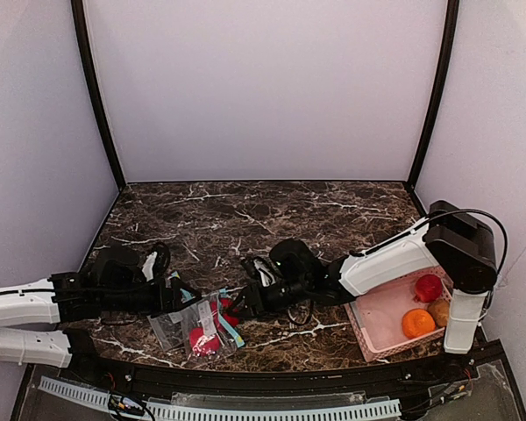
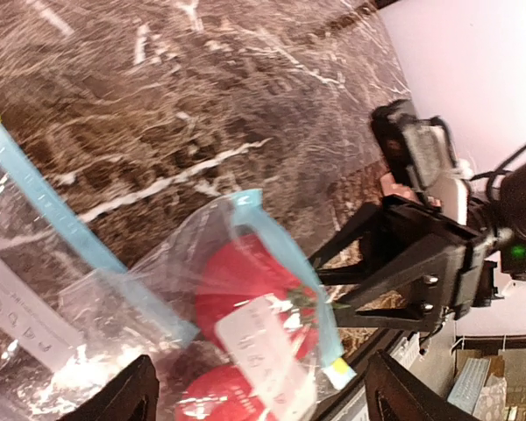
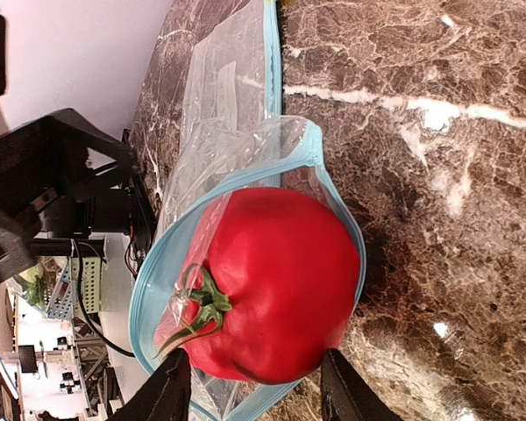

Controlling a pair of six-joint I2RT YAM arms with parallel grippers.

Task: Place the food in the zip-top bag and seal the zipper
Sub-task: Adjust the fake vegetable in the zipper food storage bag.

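Observation:
A clear zip-top bag point(image 1: 191, 326) with a blue zipper strip lies at the table's front left. One red fruit point(image 1: 197, 340) lies inside it. My right gripper point(image 1: 244, 303) is shut on a glossy red tomato point(image 3: 272, 281) with a green stem, held in the bag's open mouth point(image 3: 245, 149). My left gripper point(image 1: 169, 295) is open, with its fingers point(image 2: 136, 395) wide apart on either side of the bag point(image 2: 114, 307), and sees both red fruits point(image 2: 245, 289) through the plastic. Another red fruit point(image 1: 429, 288) and an orange one point(image 1: 417, 323) lie in the tray.
A pink tray point(image 1: 381, 316) stands at the front right beside the right arm's base and also holds a brownish item point(image 1: 439, 311). The right gripper's black frame point(image 2: 421, 254) is close to the right of the left gripper. The table's front edge is just in front of the bag.

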